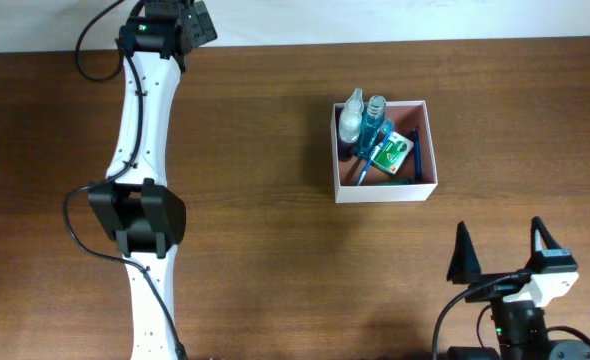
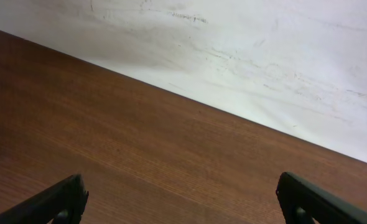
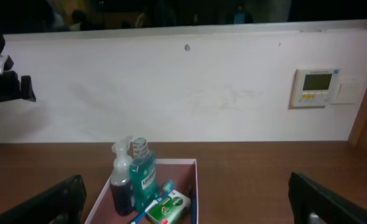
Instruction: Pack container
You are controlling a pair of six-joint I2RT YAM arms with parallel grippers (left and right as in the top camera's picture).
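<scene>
The container (image 1: pixel 427 140), a square shallow white-walled box with a pinkish-brown floor, sits on the right half of the table. It holds a spray bottle (image 1: pixel 351 120), a teal mouthwash bottle (image 1: pixel 374 122), a blue toothbrush (image 1: pixel 372 158) and a green-and-white soap box (image 1: pixel 395 153). The right wrist view shows the container (image 3: pixel 196 180) with the same items ahead. My right gripper (image 1: pixel 502 250) is open and empty near the front edge, below the container. My left gripper (image 1: pixel 165 25) is open and empty at the far back left, over bare table (image 2: pixel 183 205).
A white wall (image 2: pixel 264 56) runs along the table's back edge. My left arm (image 1: pixel 140 200) stretches across the left side of the table. A wall thermostat (image 3: pixel 314 88) hangs at the back right.
</scene>
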